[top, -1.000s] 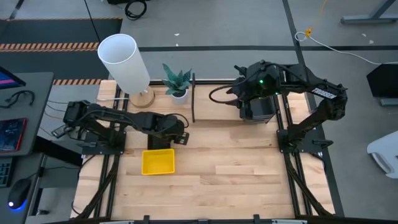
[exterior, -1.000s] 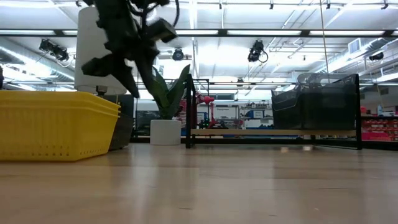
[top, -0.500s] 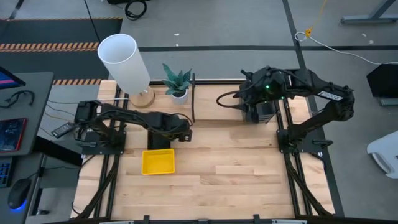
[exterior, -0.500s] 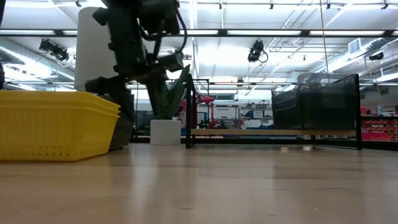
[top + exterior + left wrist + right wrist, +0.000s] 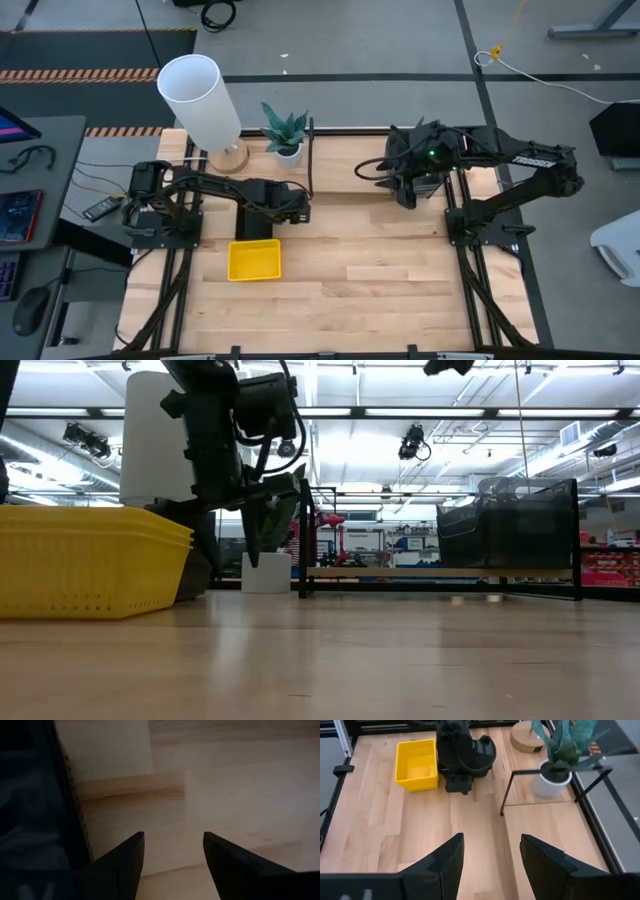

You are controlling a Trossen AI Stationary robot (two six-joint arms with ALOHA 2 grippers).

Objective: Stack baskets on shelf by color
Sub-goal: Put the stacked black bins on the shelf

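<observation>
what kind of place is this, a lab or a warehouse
Probably a robotics lab in an open industrial hall: long ceiling strip lights, black ceiling-mounted cameras, and a light wooden worktable on a grey floor marked with hazard tape.

The table's (image 5: 400, 280) whole near half, from four to eight o'clock, lies open wood apart from the yellow baskets (image 5: 254, 259). At eleven o'clock the white lamp (image 5: 200, 100) and potted plant (image 5: 285, 131) crowd the back edge. The shelf (image 5: 345, 180) posts fence twelve o'clock; black baskets (image 5: 507, 523) fill its right end.

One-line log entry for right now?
left gripper open, empty, low by yellow baskets | right gripper open, empty, above shelf
</observation>
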